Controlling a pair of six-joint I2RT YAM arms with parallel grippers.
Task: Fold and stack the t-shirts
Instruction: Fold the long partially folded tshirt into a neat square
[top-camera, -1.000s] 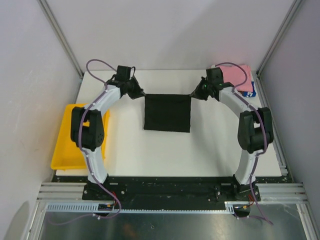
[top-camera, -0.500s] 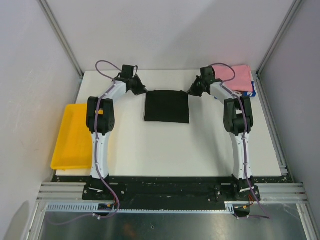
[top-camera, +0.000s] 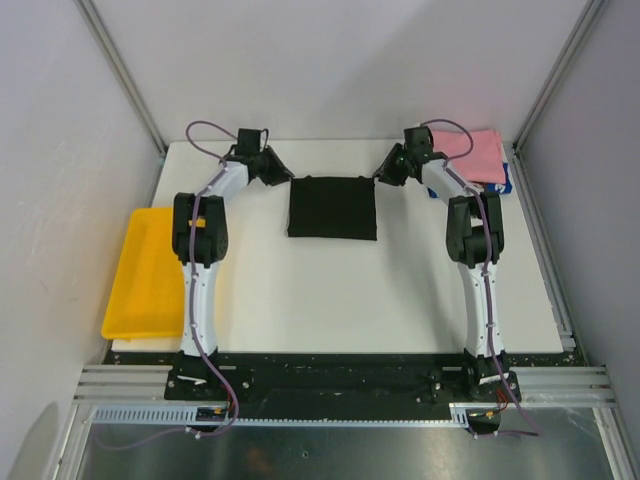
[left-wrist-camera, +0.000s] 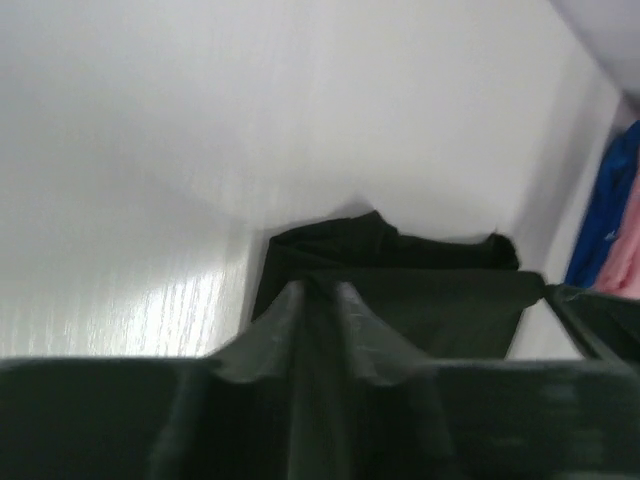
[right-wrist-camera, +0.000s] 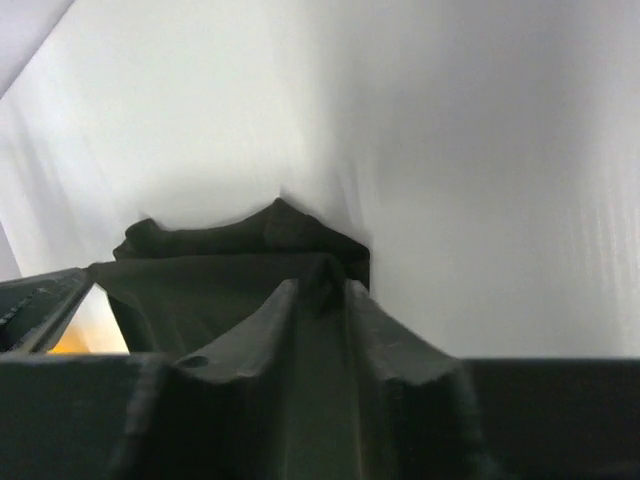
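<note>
At the far corners of the black shirt (top-camera: 332, 208), left gripper (top-camera: 287, 180) and right gripper (top-camera: 378, 180) show jaws barely parted, hold unclear; release fully, lift straight, preserve the fold.

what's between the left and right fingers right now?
The folded black t-shirt: its far edge runs from the left fingers to the right fingers, with nothing else there. The top view shows it best.

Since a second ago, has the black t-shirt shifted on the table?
Yes. The black t-shirt has moved toward the far edge of the table; its near hem has drawn away from the table's near edge too.
</note>
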